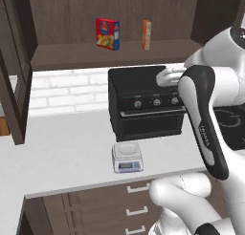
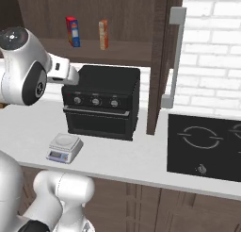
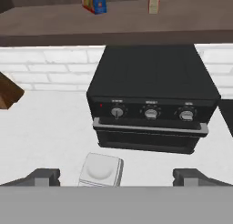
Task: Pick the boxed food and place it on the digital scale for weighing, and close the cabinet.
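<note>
The boxed food [image 1: 146, 35], a narrow orange-red box, stands upright on the shelf of the open cabinet [image 1: 110, 55], right of a wider red-and-blue box [image 1: 107, 33]. It also shows at the upper edge of the hand view, boxed food [image 3: 154, 1], and from the right, boxed food [image 2: 103, 34]. The digital scale [image 1: 128, 157] sits bare on the white counter in front of the black oven [image 1: 146, 102]. My gripper [image 3: 116, 177] is open, its fingertips [image 3: 43, 176] spread wide with nothing between them. It hovers above the counter, facing the oven, short of the shelf.
Both cabinet doors hang open: the left door [image 1: 14, 71] and the right door [image 2: 160, 61] with its long silver handle [image 2: 173, 56]. A black cooktop [image 2: 202, 146] lies at the counter's right. Brown drawers [image 1: 136, 200] run below the counter edge.
</note>
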